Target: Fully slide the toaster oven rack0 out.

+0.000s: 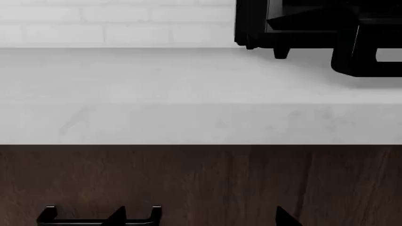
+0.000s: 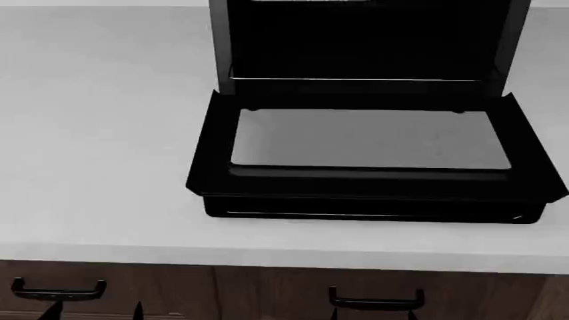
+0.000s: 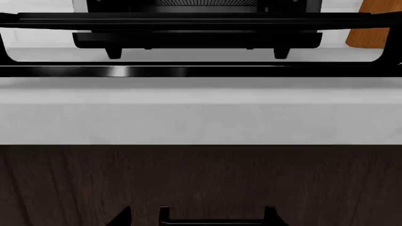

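The toaster oven stands at the back of the counter with its door folded down flat, grey glass pane up. Inside the dark cavity the rack0 shows only as a thin pale front edge, level with the cavity mouth. The right wrist view shows the oven and its open door edge-on. The left wrist view catches the oven's left corner. Both grippers are low, in front of the cabinet below the counter edge. My left gripper is open and empty. My right gripper shows both fingertips and holds nothing.
The white counter runs wide to the oven's left, with a white brick wall behind. Dark wooden drawers with black handles lie under the counter edge. An orange-brown wooden surface stands to the right of the oven.
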Available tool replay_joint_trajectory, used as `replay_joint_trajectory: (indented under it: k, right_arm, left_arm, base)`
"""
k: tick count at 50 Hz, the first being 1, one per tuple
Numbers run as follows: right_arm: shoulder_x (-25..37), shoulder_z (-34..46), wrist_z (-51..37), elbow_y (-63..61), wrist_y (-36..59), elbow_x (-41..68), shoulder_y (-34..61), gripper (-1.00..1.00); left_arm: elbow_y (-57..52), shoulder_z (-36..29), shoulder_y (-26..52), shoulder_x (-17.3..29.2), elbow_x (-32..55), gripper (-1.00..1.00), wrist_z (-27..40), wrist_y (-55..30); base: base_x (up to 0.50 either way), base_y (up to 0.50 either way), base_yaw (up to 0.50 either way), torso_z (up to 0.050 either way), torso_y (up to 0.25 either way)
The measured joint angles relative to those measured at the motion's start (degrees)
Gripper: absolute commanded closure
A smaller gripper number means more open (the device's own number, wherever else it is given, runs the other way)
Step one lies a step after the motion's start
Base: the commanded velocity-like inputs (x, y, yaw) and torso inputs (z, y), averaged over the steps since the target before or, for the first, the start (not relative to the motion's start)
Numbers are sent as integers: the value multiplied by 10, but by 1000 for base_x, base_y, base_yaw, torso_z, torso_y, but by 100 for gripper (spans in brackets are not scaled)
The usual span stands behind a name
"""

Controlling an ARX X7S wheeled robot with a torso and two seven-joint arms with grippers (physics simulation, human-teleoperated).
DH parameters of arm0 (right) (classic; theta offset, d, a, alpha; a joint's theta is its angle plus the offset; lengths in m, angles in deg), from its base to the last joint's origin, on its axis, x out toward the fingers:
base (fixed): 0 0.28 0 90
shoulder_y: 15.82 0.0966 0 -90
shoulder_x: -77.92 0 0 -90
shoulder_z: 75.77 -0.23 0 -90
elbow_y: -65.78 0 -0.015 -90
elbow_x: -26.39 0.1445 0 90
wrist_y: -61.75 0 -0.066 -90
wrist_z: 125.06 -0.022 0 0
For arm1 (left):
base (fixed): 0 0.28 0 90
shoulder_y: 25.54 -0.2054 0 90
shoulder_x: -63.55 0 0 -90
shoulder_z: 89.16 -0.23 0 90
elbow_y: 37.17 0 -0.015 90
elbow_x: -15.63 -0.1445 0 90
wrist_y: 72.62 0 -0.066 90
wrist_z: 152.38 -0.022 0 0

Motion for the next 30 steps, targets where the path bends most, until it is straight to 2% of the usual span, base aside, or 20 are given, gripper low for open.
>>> replay_joint_trajectory:
  k: [30]
  right_arm:
    - [32,39,-40,4,-4,25,4,-100]
  left_arm:
    - [5,-46,3,32,9,-100,50,-2]
  base:
    - [0,0,0,0,0]
